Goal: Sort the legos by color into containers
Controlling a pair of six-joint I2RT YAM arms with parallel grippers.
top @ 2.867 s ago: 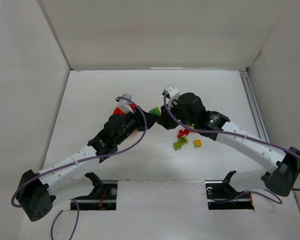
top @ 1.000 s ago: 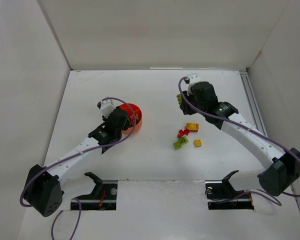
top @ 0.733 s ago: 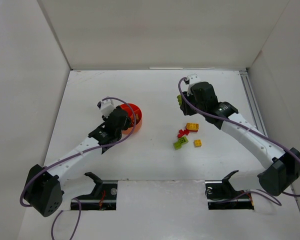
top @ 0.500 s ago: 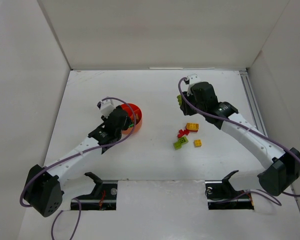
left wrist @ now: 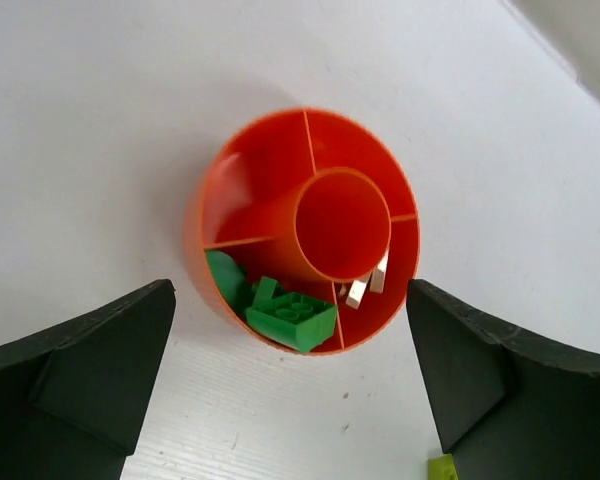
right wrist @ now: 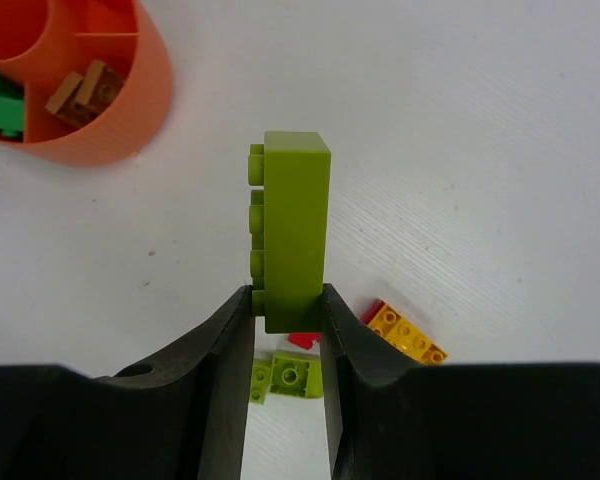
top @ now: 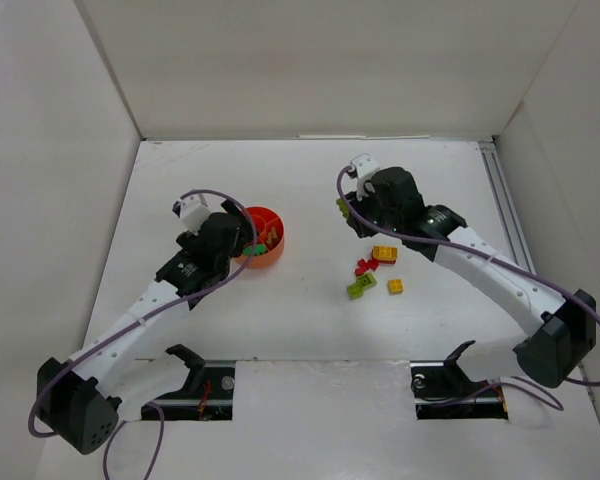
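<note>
- Shows the right hand (right wrist: 286,298) clamped on a lime brick (right wrist: 292,225), one finger pressed against each long face.
- Holds that lime brick on end, raised above the white counter (right wrist: 500,150), studs facing left in the wrist view.
- Shows loose pieces lying on the counter under the right hand: a small lime piece (right wrist: 288,376), red bricks (right wrist: 374,311) partly hidden behind a finger, and a yellow-orange brick (right wrist: 405,333) touching or just beside the red.
- Adds, in the overhead view, a small yellow brick (top: 395,286) near the same cluster.
- Places the orange bowl (right wrist: 130,110) well apart from that cluster, off to the left, in the upper left corner of the right wrist view.
- Shows the left hand (left wrist: 290,300) with its fingers spread wide apart, gripping nothing, hovering above and just left of the orange bowl with one finger out to each side.
- Sets the bowl upright on the counter, with a round centre well and an outer ring split by thin walls into compartments.
- Puts green bricks (left wrist: 292,318) in the ring compartment nearest the left wrist camera, and brown bricks (left wrist: 365,288) in the compartment adjoining it on the right.
</note>
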